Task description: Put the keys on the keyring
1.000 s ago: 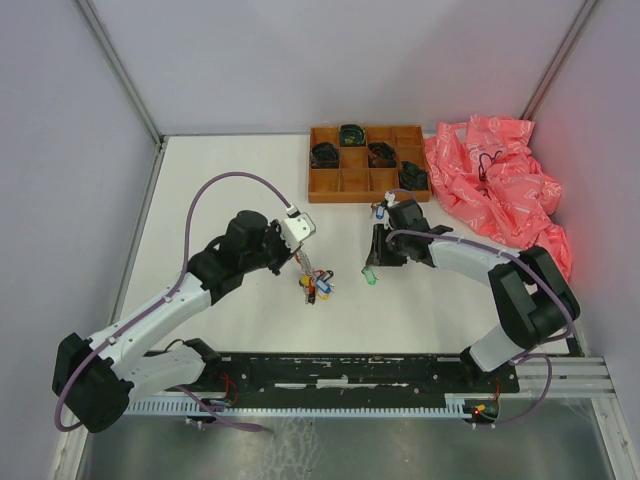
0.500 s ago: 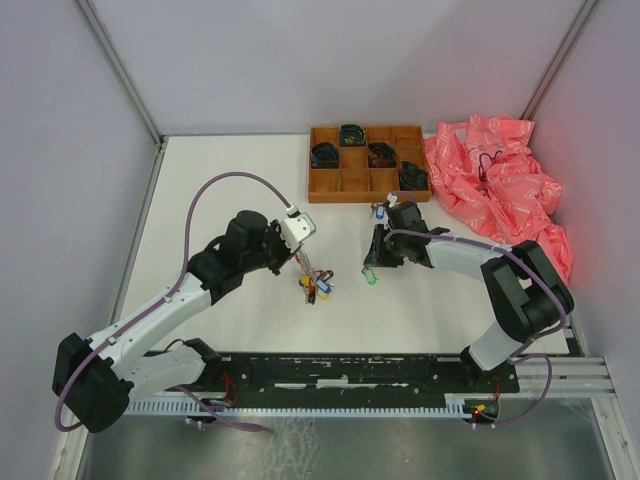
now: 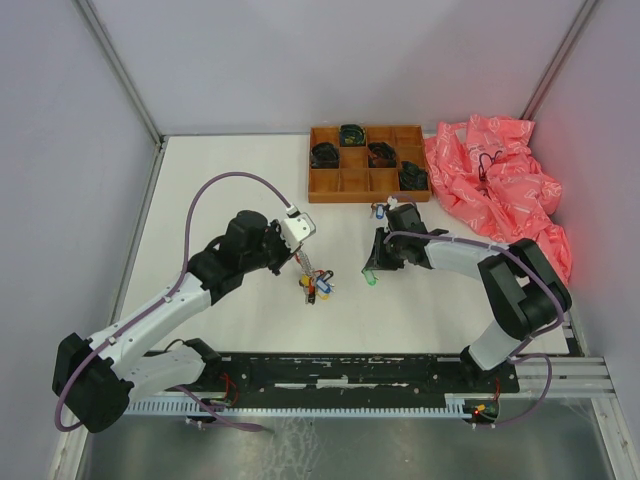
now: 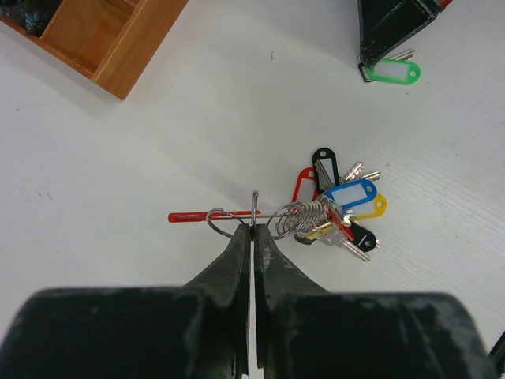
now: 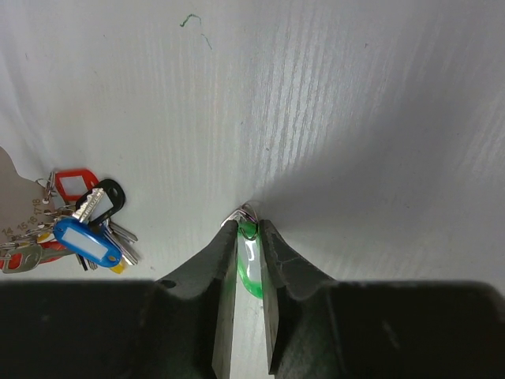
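**Top view.** Left claw (image 3: 302, 262): pinched on the keyring (image 3: 311, 272) at mid-table, with the keys (image 3: 318, 287) bunched under it. Right claw (image 3: 373, 267): tips down over one loose green key (image 3: 370, 279), near the bunch but apart from it. Tray (image 3: 340, 186) and pink bag (image 3: 495, 190) lie behind (neither is in use).

**Left wrist.** Left claw (image 4: 252, 230): jaws together on the keyring (image 4: 223, 212), wire nipped at the very tips. The red strap (image 4: 189, 216) points left; the keys (image 4: 343, 204) fan out right. The green key (image 4: 390, 73) lies beyond, under the right claw (image 4: 392, 24).

**Right wrist.** Right claw (image 5: 248, 225): narrow, with its fingers (image 5: 225, 260) either side of the green key (image 5: 249, 267), the metal end at the tips. Whether they actually pinch it I cannot tell.

**Handling note.**
- The step in hand is likely picking up the green key.
- Grip the tag squarely and leave the key's hole free beyond the tips.
- Lift straight up, so it does not pivot.
- The left claw should hold the ring steady, with the wire's open end exposed.
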Controlling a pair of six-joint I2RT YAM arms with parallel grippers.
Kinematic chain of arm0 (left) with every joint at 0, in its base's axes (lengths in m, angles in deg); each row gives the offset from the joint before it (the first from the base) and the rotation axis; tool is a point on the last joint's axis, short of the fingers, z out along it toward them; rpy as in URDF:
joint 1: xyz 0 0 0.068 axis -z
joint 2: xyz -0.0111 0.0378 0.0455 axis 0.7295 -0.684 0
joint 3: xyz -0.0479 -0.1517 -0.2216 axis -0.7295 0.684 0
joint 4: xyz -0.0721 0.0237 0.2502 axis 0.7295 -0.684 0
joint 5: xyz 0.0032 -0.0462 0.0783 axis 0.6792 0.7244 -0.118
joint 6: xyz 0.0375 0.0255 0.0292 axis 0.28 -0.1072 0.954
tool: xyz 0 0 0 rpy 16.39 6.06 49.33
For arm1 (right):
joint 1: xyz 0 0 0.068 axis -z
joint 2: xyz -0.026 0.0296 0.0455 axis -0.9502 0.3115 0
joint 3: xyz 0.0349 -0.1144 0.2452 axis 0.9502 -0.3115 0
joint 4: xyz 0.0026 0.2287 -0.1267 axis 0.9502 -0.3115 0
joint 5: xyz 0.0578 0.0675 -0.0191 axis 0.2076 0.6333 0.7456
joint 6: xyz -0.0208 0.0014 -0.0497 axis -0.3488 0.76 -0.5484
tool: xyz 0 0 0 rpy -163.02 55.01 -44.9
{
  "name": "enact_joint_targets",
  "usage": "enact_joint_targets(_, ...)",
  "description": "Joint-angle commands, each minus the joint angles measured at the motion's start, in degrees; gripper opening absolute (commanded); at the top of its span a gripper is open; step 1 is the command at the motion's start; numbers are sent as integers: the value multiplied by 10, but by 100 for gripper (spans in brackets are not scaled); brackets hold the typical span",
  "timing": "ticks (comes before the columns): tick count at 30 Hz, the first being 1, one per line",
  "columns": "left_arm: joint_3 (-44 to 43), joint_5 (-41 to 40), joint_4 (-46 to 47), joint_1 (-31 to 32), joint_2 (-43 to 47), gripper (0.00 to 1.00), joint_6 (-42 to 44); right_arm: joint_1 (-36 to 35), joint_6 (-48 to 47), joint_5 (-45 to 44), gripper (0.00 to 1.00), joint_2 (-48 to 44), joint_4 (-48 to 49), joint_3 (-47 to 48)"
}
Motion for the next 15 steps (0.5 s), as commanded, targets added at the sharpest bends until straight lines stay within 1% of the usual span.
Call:
enact_joint_targets(1, -26, 1, 23, -2, 5, 3, -8, 2, 8, 5, 24, 3, 25, -4)
enact_joint_targets(7, -27, 3, 22, -2, 3, 3, -8, 2, 9, 4, 21, 11, 30, -4)
enact_joint_targets(15, -27, 3, 23, -2, 2, 3, -8, 2, -4, 14, 8, -7, 30, -1)
